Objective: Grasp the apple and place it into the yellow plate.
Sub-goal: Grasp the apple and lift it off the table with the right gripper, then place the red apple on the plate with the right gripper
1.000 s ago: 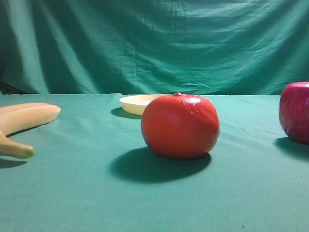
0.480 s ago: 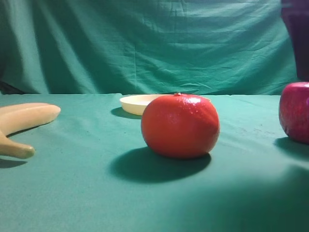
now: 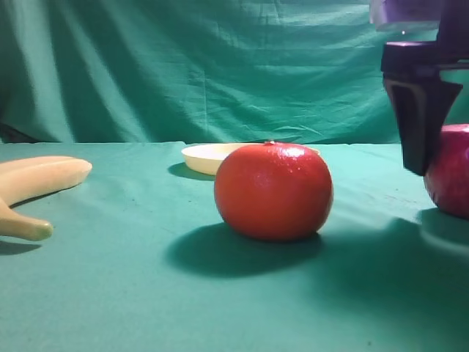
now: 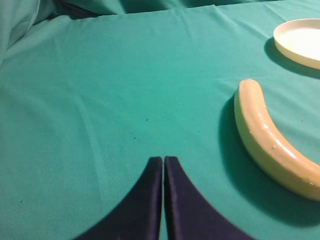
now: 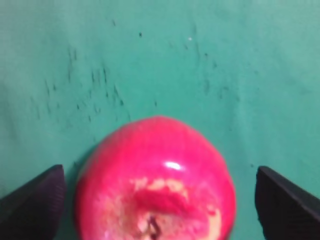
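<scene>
The dark red apple [image 3: 451,176] sits on the green cloth at the far right edge, partly cut off by the frame. In the right wrist view the apple [image 5: 156,175] lies between the two wide-apart dark fingers of my right gripper [image 5: 160,169], which is open and not touching it. One of its fingers [image 3: 416,110] hangs just left of the apple in the high view. The yellow plate [image 3: 207,157] rests at the back centre, partly hidden behind the orange fruit. My left gripper [image 4: 163,160] is shut and holds nothing, low over bare cloth.
A large orange-red round fruit [image 3: 273,192] stands in the middle, between apple and plate. A pale banana [image 3: 40,180] lies at the left, and in the left wrist view the banana [image 4: 267,140] is right of my left gripper. A green curtain hangs behind.
My right gripper has come down from the upper right into view and now straddles the apple, casting a shadow on the cloth. The fruit and plate have not moved.
</scene>
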You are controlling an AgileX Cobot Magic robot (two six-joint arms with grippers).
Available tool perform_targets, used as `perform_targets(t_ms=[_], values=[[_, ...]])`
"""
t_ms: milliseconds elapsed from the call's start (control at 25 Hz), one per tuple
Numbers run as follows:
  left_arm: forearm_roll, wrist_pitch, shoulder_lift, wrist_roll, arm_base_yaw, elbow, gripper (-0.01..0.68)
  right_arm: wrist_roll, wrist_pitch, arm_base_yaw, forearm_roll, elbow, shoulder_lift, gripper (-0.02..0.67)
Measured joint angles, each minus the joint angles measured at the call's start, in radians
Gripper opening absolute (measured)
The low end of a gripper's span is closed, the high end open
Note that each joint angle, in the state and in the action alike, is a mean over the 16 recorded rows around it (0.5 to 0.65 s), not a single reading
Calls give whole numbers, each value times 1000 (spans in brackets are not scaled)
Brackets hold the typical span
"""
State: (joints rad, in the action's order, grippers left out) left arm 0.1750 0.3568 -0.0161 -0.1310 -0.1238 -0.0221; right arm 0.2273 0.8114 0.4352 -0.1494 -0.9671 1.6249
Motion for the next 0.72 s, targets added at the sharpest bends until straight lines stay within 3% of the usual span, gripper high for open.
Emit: perform_targets(t_ms=[280, 720], values=[[0, 0, 0, 0, 0, 0, 0, -6, 65, 3, 5, -195, 20, 543], [0, 0, 0, 0, 0, 0, 0, -105, 150, 20, 79, -722, 268, 543]])
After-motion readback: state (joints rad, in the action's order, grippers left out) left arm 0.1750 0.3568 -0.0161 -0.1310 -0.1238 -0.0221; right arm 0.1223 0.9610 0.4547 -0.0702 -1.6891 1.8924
